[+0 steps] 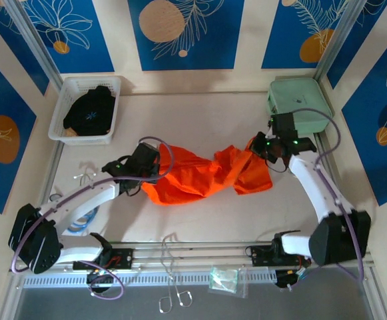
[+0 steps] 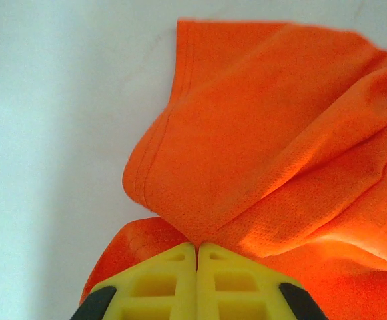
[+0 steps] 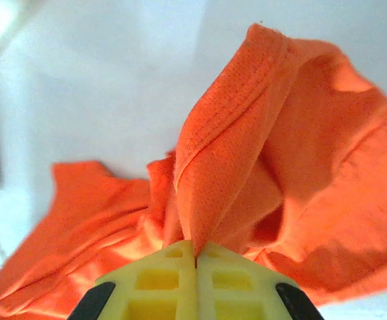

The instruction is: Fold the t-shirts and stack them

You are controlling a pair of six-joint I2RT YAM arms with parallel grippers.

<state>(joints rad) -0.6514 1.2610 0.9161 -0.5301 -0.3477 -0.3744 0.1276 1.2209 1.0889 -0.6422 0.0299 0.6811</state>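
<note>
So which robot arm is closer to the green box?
Right. The right arm pinches the orange shirt by its end just in front of the green box. The left arm pinches the shirt's other end, much farther from the box.

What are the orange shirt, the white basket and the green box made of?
The orange t-shirt looks like soft, matte knit fabric: tiny mesh holes, stitched hems, floppy folds. The white basket seems hard plastic, with latticed walls. The green box looks like smooth, rigid plastic, though it's too far off to be sure.
</note>
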